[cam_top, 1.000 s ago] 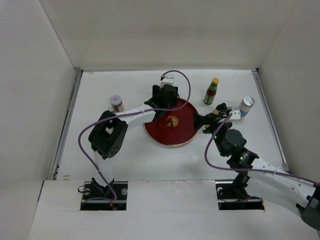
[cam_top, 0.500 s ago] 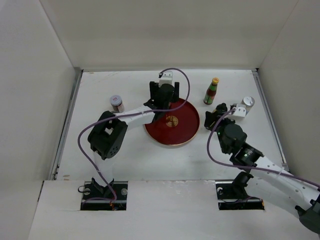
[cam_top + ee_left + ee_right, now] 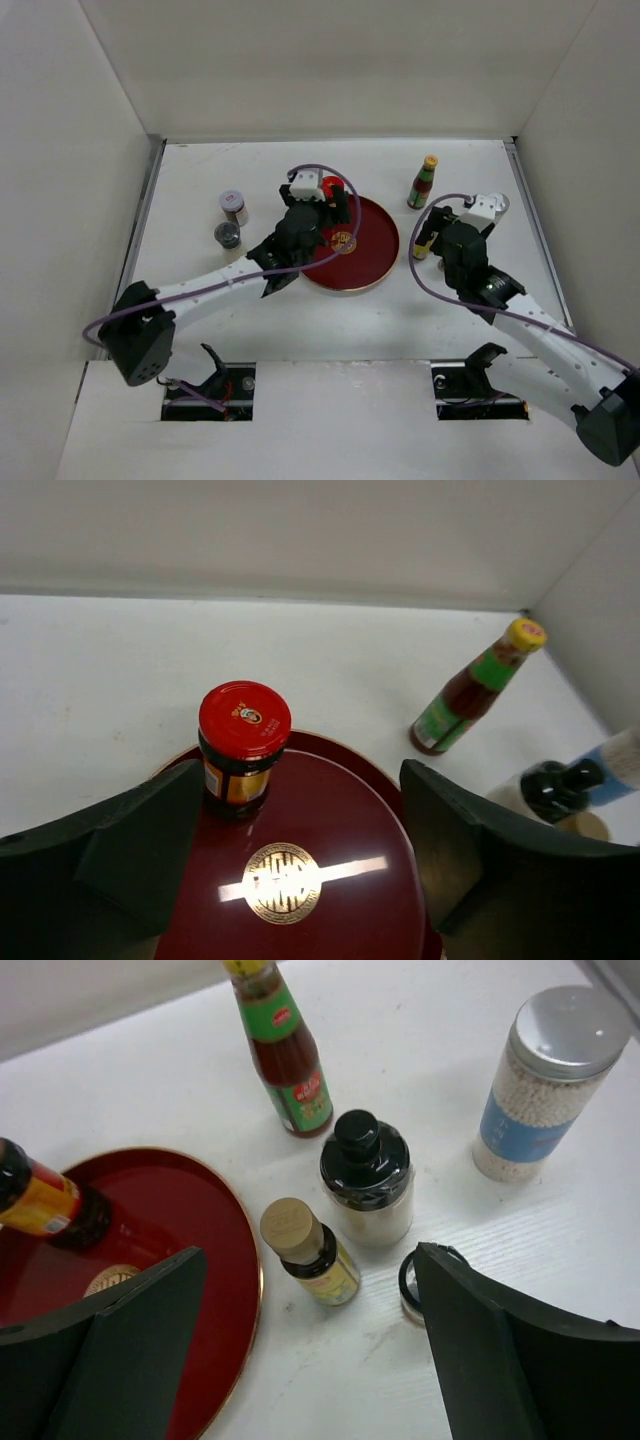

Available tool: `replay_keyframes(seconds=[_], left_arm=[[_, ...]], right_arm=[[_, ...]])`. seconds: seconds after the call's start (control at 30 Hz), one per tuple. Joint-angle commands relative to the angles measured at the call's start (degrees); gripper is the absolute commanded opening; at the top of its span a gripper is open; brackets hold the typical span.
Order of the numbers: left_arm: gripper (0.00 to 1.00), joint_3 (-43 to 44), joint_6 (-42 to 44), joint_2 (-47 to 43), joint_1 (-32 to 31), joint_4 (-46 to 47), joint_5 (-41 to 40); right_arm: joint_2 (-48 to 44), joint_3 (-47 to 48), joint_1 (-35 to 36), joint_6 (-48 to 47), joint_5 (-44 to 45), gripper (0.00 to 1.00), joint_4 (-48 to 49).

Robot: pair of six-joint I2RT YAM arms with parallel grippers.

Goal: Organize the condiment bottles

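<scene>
A red-capped jar (image 3: 333, 186) (image 3: 243, 746) stands on the far left part of the red round tray (image 3: 372, 250) (image 3: 345, 810). My left gripper (image 3: 328, 212) (image 3: 300, 825) is open and empty over the tray, just short of the jar. My right gripper (image 3: 438, 232) (image 3: 312, 1305) is open and empty above a small tan-capped dark bottle (image 3: 422, 245) (image 3: 312, 1252) standing beside the tray. Behind it stand a black-capped jar (image 3: 367, 1178), a green-labelled sauce bottle (image 3: 423, 182) (image 3: 290, 1060) (image 3: 470, 688) and a blue-banded shaker (image 3: 548, 1085). Two grey-lidded jars (image 3: 233, 206) (image 3: 227, 235) stand at the left.
A small black-rimmed jar (image 3: 408, 1282) sits half hidden behind my right finger (image 3: 520, 1360). White walls close in the table at the back and both sides. The left arm's purple cable (image 3: 200, 290) runs along the arm and loops over its gripper.
My left gripper has let go of the red-capped jar on the tray and drawn back, its arm swinging up to the left. My right gripper has moved slightly right and down, above the tan-capped bottle.
</scene>
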Motion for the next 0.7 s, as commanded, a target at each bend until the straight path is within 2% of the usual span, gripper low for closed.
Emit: replay_keyframes(seconds=[0.0, 0.1, 0.17, 0.3, 0.43, 0.67], left_arm=[[0.73, -6.6, -4.6, -7.2, -0.1, 4.0, -0.6], [0.54, -14.3, -7.7, -14.0, -0.1, 4.4, 0.0], [0.48, -19.9, -9.5, -18.3, -0.6, 5.3, 0.2], [0.48, -28.9, -11.0, -26.2, -3.7, 6.2, 0.6], [0.5, -33.8, -10.9, -31.9, -6.8, 7.3, 0.8], [0.54, -38.4, -10.0, -31.2, -6.8, 15.4, 2.6]], right_arm=[[2.9, 2.8, -1.2, 0.9, -5.3, 0.88, -0.1], [5.6, 3.0, -3.1, 0.5, -7.1, 0.81, 2.0], [7.0, 2.9, -4.4, 0.4, -8.6, 0.77, 4.0], [9.7, 3.0, -7.5, 0.4, -10.8, 0.73, 5.7], [11.2, 3.2, -8.1, 0.2, -12.6, 0.7, 7.5], [14.9, 4.6, -8.3, 0.2, -12.8, 0.65, 9.3]])
